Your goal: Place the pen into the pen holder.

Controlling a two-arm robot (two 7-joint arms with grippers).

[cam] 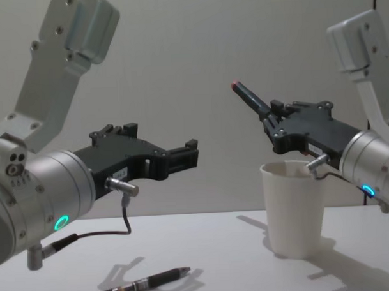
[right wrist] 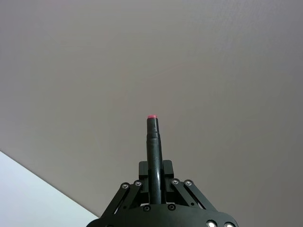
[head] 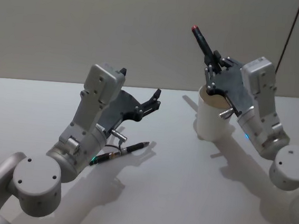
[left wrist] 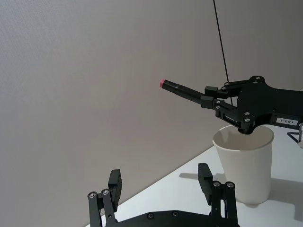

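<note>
My right gripper (head: 214,59) is shut on a black pen (head: 201,40) with a red end, which tilts up and away from it. The gripper hangs just over the mouth of the pen holder (head: 212,120), a white paper cup standing upright on the table. The left wrist view shows the pen (left wrist: 182,90), right gripper (left wrist: 215,97) and cup (left wrist: 246,161) from the side. The pen's lower end is hidden behind the fingers. The left gripper (head: 138,87) is open and empty, raised above the table to the cup's left.
A second black pen (head: 122,151) lies flat on the white table (head: 184,189) below the left arm, also in the chest view (cam: 139,286). A grey wall stands behind the table. A thin dark cable (left wrist: 220,40) hangs down the wall.
</note>
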